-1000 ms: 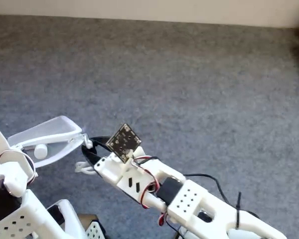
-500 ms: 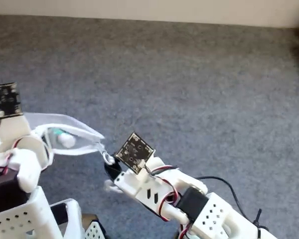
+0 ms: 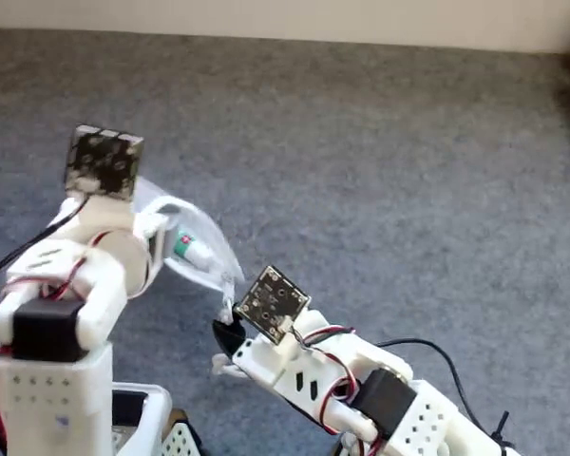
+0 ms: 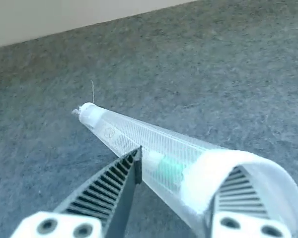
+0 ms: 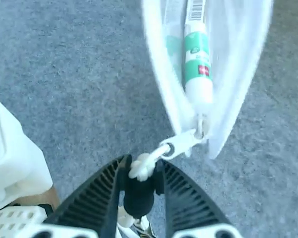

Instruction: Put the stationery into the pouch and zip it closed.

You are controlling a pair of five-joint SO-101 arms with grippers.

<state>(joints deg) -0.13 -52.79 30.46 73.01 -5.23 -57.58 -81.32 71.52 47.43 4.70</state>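
Clear mesh pouch (image 3: 195, 252), glue stick (image 5: 196, 64) inside, held over your grey desk (image 3: 408, 171), near left: left pincer (image 4: 184, 166) is opening at its left end; right pincer (image 5: 141, 171) pinches the zip pull (image 5: 176, 146), ready for closing.

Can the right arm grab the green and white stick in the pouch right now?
Probably not. The right pincer is shut on the zipper pull, so it is busy, and the stick lies inside the pouch, behind its see-through wall.

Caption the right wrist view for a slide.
The right gripper pinches the zipper pull of the mesh pouch, a glue stick inside.
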